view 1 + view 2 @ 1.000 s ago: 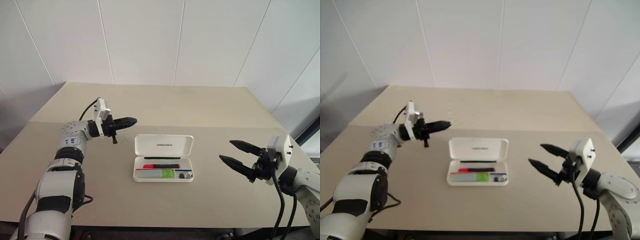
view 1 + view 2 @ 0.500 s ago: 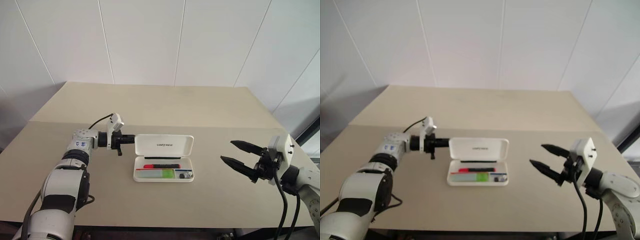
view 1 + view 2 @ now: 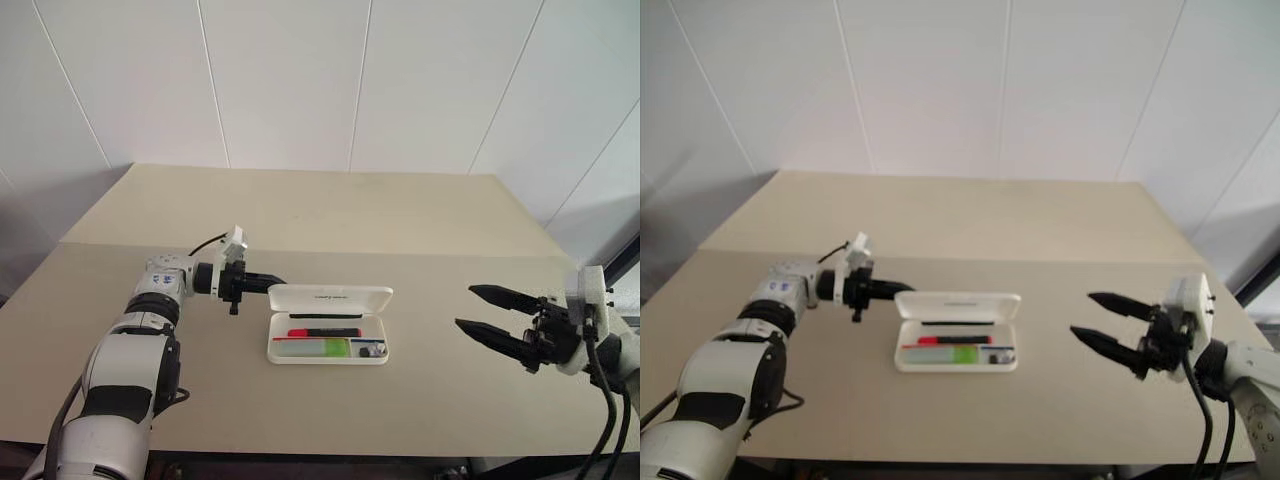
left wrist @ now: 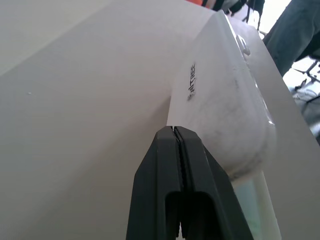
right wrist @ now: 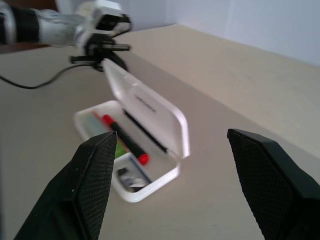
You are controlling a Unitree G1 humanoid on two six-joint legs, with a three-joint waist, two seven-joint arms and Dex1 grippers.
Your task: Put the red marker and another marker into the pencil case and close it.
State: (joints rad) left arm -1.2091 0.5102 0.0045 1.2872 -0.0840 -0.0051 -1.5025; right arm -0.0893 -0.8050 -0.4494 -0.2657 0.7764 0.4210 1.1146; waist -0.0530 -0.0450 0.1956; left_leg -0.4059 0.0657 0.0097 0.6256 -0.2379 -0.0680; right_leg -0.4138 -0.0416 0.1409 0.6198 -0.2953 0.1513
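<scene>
While left gripper (image 3: 272,283) pinched together touches glossy rounded pencil case (image 3: 330,298) lid, right gripper (image 3: 487,313) spread.

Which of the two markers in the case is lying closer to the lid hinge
The red marker: its slim black barrel lies along the hinge side of the pencil case. The stubby green-capped highlighter sits in front of it, toward the case's front wall.

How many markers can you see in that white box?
2, both lying inside the pencil case: the red marker toward the lid side, and the green-capped marker along the front wall. The half-raised lid could hide something.
</scene>
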